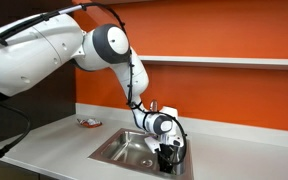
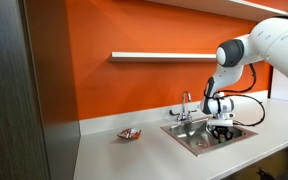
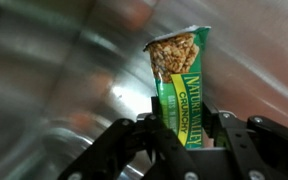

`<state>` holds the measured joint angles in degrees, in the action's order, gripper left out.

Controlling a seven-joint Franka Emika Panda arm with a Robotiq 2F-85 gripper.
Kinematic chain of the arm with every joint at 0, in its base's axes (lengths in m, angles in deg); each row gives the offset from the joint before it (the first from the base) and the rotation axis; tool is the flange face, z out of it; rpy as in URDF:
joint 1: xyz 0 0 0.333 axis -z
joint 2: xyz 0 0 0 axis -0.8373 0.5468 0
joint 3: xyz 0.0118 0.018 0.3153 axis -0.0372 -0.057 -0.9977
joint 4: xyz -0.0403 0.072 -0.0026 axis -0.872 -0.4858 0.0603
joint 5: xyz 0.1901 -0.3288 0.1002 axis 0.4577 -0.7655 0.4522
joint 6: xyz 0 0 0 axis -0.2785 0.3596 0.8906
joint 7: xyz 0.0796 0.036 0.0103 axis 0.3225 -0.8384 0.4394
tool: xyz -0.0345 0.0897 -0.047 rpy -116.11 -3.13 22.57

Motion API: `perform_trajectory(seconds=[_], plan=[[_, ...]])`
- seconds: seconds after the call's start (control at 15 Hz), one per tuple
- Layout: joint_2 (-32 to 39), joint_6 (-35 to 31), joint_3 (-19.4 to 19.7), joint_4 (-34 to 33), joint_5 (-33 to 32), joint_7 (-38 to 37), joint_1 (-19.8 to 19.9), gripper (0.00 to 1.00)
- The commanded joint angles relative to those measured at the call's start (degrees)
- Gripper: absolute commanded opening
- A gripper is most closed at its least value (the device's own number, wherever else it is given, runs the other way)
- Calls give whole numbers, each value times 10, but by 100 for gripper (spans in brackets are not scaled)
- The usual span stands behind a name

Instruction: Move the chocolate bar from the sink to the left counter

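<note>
In the wrist view my gripper (image 3: pixel 180 122) is shut on the chocolate bar (image 3: pixel 180 75), a green packet with a granola picture at its top, which stands up between the fingers over the steel sink wall (image 3: pixel 74 60). In both exterior views the gripper (image 1: pixel 165 151) (image 2: pixel 222 130) is down inside the sink (image 1: pixel 124 150) (image 2: pixel 199 135), near its right-hand end; the bar is too small to make out there. The left counter (image 1: pixel 54 135) (image 2: pixel 134 155) is light grey.
A red-and-white flat packet (image 1: pixel 87 123) (image 2: pixel 130 133) lies on the counter beside the sink. The chrome faucet (image 1: pixel 152 106) (image 2: pixel 185 107) stands at the sink's back edge. An orange wall with a white shelf (image 2: pixel 159 56) is behind.
</note>
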<state>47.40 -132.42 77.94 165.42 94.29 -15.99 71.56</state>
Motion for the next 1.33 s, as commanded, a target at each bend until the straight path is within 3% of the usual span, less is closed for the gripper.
perform_trajectory(seconds=[0.0,1.27], plan=[[4,20,-2,-18,2,-5,5,16],[-81,25,18,13,-18,-10,-15,16]])
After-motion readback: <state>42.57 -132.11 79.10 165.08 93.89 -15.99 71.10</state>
